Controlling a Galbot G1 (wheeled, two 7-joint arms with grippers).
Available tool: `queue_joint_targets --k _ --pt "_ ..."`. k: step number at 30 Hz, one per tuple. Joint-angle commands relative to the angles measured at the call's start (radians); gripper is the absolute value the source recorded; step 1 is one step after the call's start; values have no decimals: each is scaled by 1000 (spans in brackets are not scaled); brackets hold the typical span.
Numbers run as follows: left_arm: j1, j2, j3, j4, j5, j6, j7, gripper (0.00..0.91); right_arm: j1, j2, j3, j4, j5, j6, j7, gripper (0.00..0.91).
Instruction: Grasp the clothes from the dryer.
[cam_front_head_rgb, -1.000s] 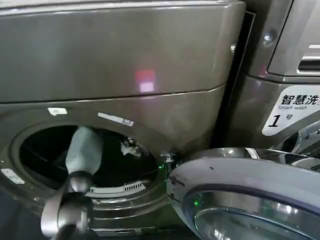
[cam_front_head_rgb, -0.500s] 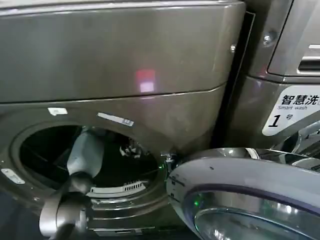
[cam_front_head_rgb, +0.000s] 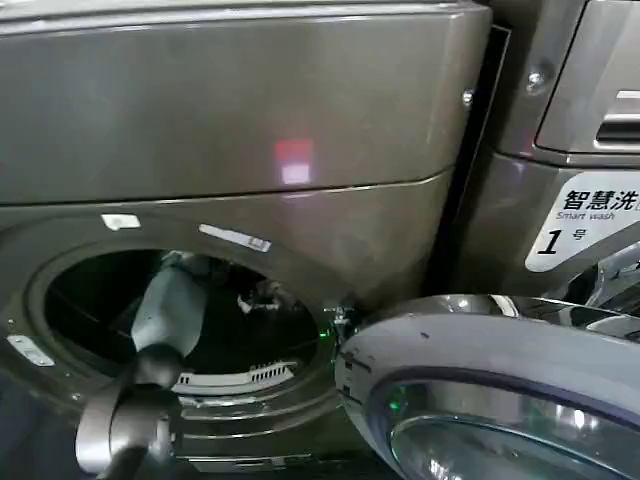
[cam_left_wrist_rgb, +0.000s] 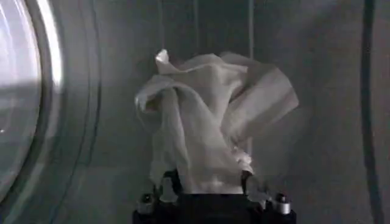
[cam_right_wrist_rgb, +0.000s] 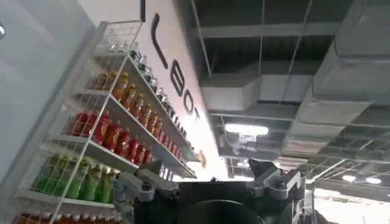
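Observation:
The dryer (cam_front_head_rgb: 300, 120) is a bronze-grey front loader whose round opening shows a dark drum (cam_front_head_rgb: 90, 300). My left arm (cam_front_head_rgb: 165, 305) reaches in through that opening. Inside the drum, my left gripper (cam_left_wrist_rgb: 207, 182) is shut on the clothes (cam_left_wrist_rgb: 213, 115), a small white and pale grey bundle that stands up crumpled from between the fingers (cam_left_wrist_rgb: 168, 185). From the head view a pale scrap of the bundle (cam_front_head_rgb: 258, 298) shows deep in the drum. My right gripper (cam_right_wrist_rgb: 210, 176) is open with nothing in it, pointing up towards a ceiling, away from the dryer.
The dryer's round grey-rimmed glass door (cam_front_head_rgb: 480, 380) hangs open at the lower right, close beside the opening. A second machine with a white "1" sticker (cam_front_head_rgb: 575, 230) stands to the right. Shelves of bottled drinks (cam_right_wrist_rgb: 103, 140) show behind the right gripper.
The left arm has shifted only slightly inside the drum, and the pale bundle has moved a little lower. The door and the right arm are as before.

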Motion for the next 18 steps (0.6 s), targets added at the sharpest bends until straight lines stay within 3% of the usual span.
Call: queue_joint_targets --k 1,5,9,12,15,18 --pt "11 3 2 -67 12 29 -20 0 3 1 -2 5 1 -35 8 907" --pt "32 5 7 -150 -108 53 -151 0 9 6 -9 11 0 -39 4 907" --pt "66 4 2 -277 -281 152 -307 0 8 1 -10 11 3 -30 -4 907" --pt "81 0 5 -332 -420 203 -404 0 15 2 -9 38 13 -86 -2 907" --pt "97 -11 -7 -386 -490 217 -578 0 20 6 -23 29 26 -28 -2 907" --pt "115 -11 -1 -430 -622 255 -704 0 16 12 -23 26 8 -20 -12 907"
